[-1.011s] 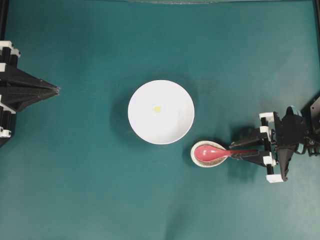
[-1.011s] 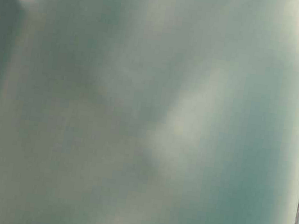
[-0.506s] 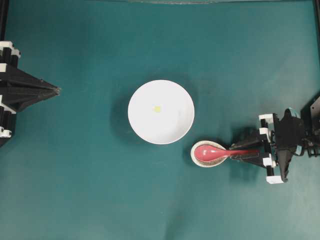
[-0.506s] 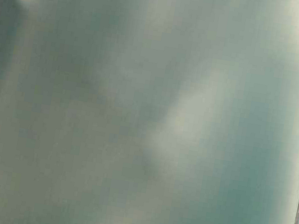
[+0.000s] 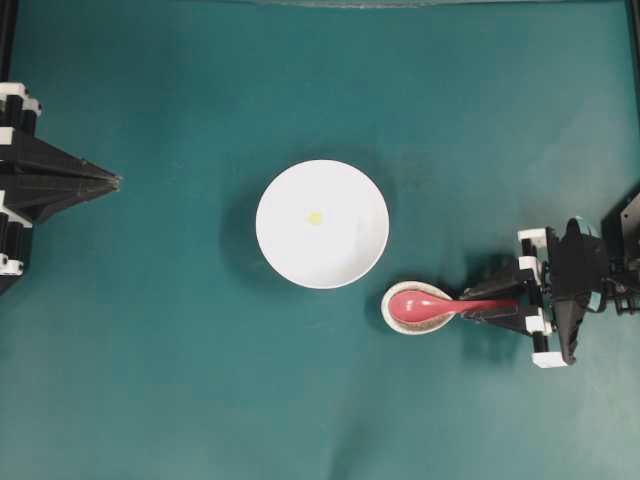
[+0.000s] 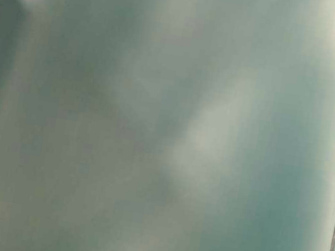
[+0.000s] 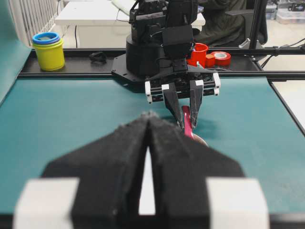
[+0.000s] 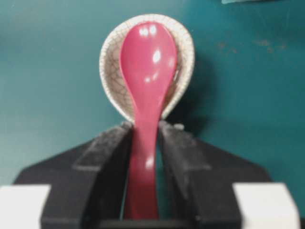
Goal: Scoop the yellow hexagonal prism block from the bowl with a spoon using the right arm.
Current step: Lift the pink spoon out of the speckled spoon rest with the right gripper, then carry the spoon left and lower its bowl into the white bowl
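Nothing has shifted noticeably since the earlier frames; the right gripper (image 5: pixel 490 305) sits where it was. One yellow hexagonal prism block (image 5: pixel 314 218) lies inside the one white bowl (image 5: pixel 352 260), well apart from that gripper, beyond the spoon's far end. One pink-red spoon (image 8: pixel 145 90) rests with its scoop in one small speckled dish (image 8: pixel 108 71), the handle running back between the right gripper's fingers (image 8: pixel 107 157). The jaws stand only a little apart, flanking the handle closely; whether they press it cannot be told. The left gripper (image 7: pixel 148 128) stays far off, its jaws drawn together, holding nothing. No writing is readable.
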`<move>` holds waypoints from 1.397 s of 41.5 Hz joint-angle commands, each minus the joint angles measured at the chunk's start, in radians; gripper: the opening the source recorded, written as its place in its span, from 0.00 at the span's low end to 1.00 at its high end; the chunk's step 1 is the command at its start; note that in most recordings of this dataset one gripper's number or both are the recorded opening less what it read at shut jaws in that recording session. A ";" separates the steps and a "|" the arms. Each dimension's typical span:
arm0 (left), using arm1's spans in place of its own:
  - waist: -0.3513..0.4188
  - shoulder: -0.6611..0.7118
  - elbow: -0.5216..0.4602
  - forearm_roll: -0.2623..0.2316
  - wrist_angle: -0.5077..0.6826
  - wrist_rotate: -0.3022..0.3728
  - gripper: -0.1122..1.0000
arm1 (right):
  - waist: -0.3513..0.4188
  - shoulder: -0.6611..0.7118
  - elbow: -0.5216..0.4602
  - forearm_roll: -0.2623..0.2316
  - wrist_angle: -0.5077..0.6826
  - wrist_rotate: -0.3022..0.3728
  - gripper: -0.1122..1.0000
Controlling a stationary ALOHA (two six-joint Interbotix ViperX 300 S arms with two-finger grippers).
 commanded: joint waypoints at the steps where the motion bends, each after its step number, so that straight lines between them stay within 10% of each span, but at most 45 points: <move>1: -0.002 0.009 -0.018 0.003 -0.005 0.002 0.10 | 0.005 -0.011 -0.005 0.002 -0.006 0.002 0.43; 43: 0.000 0.011 -0.018 0.003 -0.005 0.008 0.10 | -0.057 -0.164 0.003 0.002 0.005 -0.029 0.32; 58: 0.000 0.011 -0.018 0.003 0.003 0.008 0.10 | -0.270 -0.474 -0.101 0.003 0.433 -0.195 0.32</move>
